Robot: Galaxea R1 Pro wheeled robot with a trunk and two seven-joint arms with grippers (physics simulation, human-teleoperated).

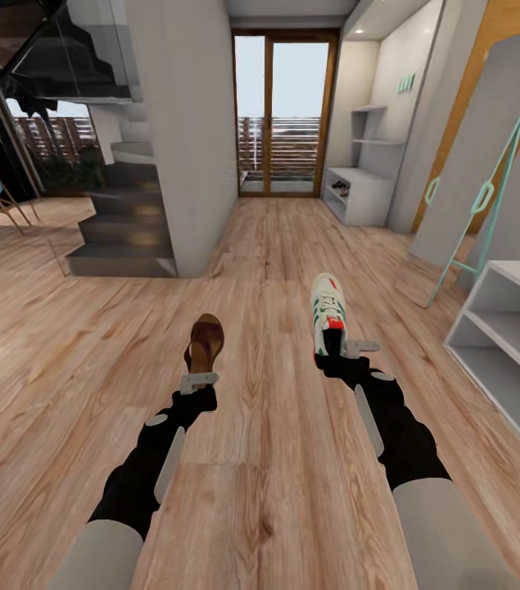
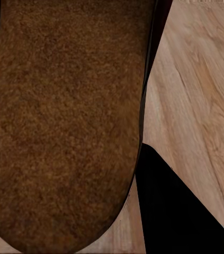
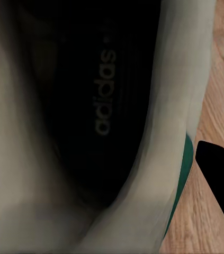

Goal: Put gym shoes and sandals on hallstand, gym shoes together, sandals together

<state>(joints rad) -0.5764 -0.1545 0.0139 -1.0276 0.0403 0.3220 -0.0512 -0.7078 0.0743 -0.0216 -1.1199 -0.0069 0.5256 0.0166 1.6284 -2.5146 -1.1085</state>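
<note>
Left hand (image 1: 198, 378): clamped on the heel of a flat brown leather-look sandal (image 1: 205, 343), held above the light wood-plank floor (image 1: 63, 352).
Right hand (image 1: 348, 351): clamped on the heel of a white laced sneaker with green stripes and red-orange accents (image 1: 327, 311).
Axes: both shoes point lengthwise away from the robot.
Around: pale grey-white shelf unit (image 1: 509, 336) at right; a second one (image 1: 364, 193) far ahead by the glass door (image 1: 282, 115); dark staircase (image 1: 124, 221) at left.
Path: open floor ahead.

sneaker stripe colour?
Green, on the white sneaker in the right gripper; head view.
</note>
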